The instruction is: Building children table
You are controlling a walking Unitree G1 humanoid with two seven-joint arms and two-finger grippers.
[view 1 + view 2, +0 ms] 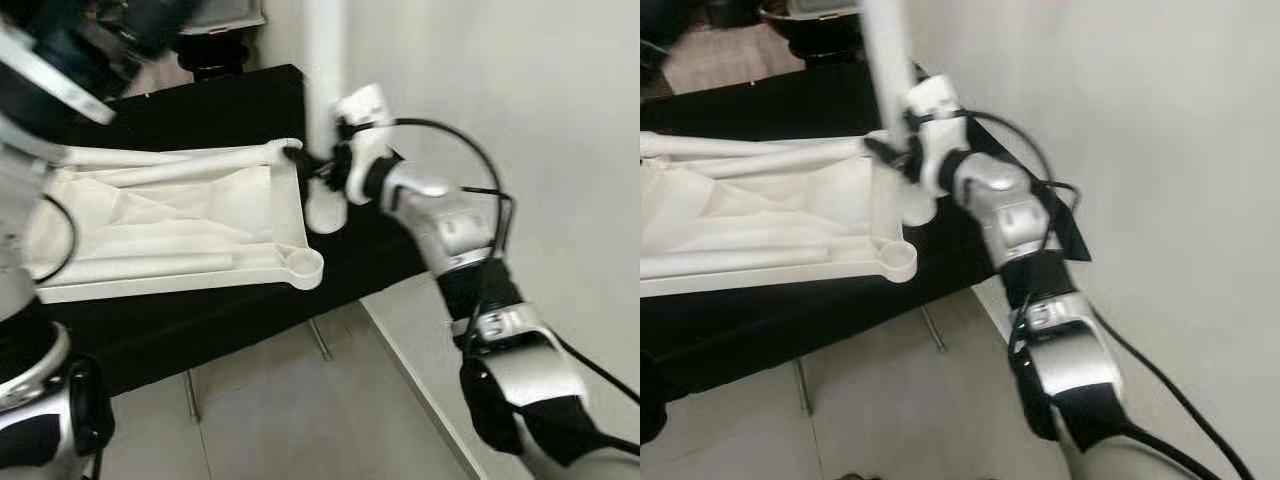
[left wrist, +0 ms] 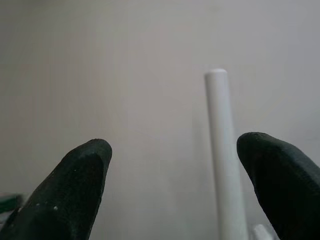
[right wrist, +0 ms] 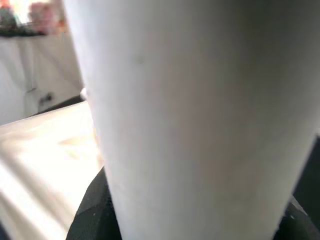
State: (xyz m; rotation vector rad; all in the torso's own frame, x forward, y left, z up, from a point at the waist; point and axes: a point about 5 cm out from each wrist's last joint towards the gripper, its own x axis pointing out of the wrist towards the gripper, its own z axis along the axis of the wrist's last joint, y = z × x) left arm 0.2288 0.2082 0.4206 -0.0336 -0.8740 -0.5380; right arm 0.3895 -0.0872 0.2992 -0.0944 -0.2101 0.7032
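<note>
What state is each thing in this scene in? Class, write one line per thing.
Table top: white, lying upside down on the black surface, corner sockets facing up.
Table leg: white, held upright in the air by the right edge of the table top.
Near corner socket: open, no leg in it.
Right end effector: shut on the table leg.
Left end effector: open, holding nothing, raised, with the table leg beyond its fingers.

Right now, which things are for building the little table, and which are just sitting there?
For the job:
white tabletop frame, lying upside down
white table leg, held upright beside the frame
right gripper, at the leg

Just there:
black table underneath
dark round thing behind it
left gripper, fingers apart
</note>
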